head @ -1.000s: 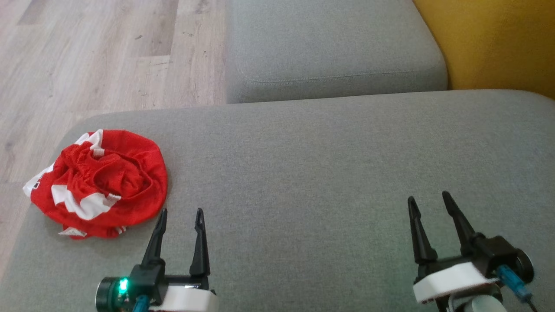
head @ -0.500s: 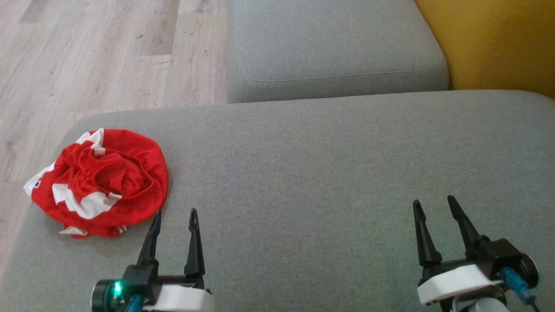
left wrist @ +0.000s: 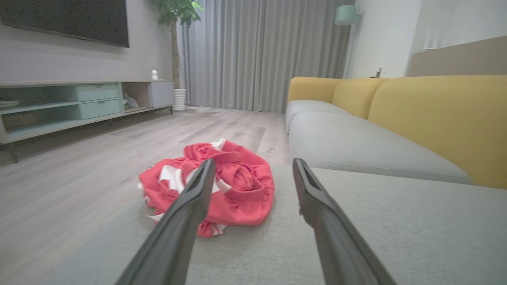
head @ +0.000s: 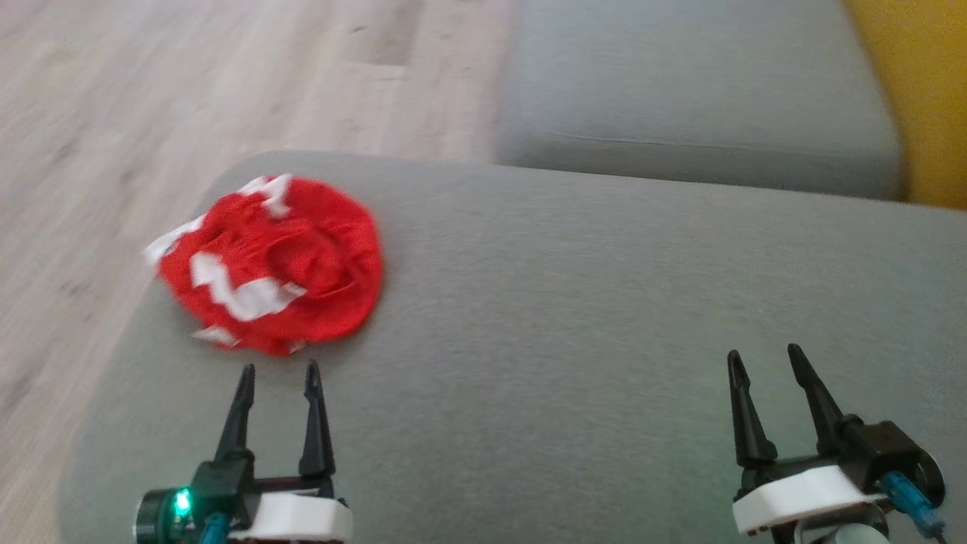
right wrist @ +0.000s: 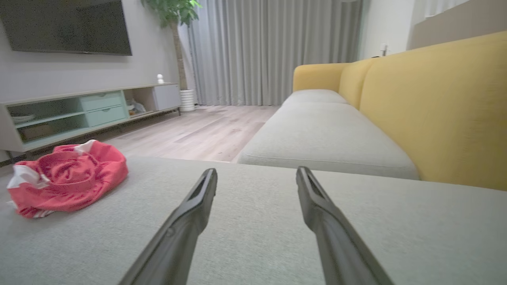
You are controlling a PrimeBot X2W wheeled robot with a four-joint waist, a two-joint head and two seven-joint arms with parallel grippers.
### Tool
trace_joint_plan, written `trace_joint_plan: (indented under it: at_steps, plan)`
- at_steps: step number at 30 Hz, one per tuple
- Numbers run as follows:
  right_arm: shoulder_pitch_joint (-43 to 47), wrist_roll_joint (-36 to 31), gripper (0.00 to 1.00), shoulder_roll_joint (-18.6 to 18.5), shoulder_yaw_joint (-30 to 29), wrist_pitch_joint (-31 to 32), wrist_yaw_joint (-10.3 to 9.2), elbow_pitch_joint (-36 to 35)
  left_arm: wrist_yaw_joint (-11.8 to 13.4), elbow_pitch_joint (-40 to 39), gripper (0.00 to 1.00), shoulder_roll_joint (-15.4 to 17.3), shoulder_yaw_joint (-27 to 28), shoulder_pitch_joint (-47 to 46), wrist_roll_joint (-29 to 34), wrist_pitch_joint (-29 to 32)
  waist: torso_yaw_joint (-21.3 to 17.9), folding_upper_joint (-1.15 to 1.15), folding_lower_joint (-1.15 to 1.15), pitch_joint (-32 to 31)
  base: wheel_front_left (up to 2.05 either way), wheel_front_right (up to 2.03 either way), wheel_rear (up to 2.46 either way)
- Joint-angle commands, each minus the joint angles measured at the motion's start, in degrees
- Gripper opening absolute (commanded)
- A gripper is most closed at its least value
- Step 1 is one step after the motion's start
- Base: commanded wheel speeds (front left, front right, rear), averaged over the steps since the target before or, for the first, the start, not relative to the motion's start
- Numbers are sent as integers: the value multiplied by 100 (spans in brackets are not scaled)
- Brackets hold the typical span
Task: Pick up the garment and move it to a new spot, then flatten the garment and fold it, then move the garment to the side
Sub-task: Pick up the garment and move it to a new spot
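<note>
Item: crumpled red-and-white garment (head: pixel 272 264). It lay on the grey sofa cushion (head: pixel 604 302), near the cushion's left edge beside the wood floor (head: pixel 113 113).
Left gripper (head: pixel 279 367): fingers spread, empty, just short of the garment, not touching it.
Right gripper (head: pixel 763 352): fingers spread, empty, over bare cushion, well apart from the garment.
Head view: gave the layout from above, blurred.
Wrist views: took in the room, with a wall television (left wrist: pixel 67 19), low media console (left wrist: pixel 79 103), potted plant (left wrist: pixel 176 12), grey curtains (left wrist: pixel 261 55) and yellow backrest (left wrist: pixel 435 118).
</note>
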Motion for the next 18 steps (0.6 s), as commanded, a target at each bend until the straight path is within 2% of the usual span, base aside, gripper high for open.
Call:
trace_joint_plan:
  at_steps: [1, 7, 8, 16, 18]
  plan:
    - [-206, 34, 100, -54, 117, -62, -4, -218, 11, -229, 100, 6, 249, -172, 70, -55, 529, 0, 0, 101, 0, 0, 0]
    - [-252, 60, 100, -54, 33, -62, -4, -239, 29, -328, 100, 6, 470, -164, 205, -55, 1291, 0, 0, 238, 0, 0, 0]
    - [-275, 64, 100, -54, -10, -62, -4, -244, 28, -356, 100, 6, 526, -184, 229, -55, 1511, 0, 0, 284, 0, 0, 0]
    - [-424, -122, 100, -54, -50, -62, -4, -264, 78, -586, 100, 6, 712, -340, 299, -55, 1813, 0, 0, 595, 0, 0, 0]
    - [-437, -237, 100, -54, -208, -62, -4, -302, -26, -639, 100, 6, 692, -588, 433, -55, 1917, 0, 0, 749, 0, 0, 0]
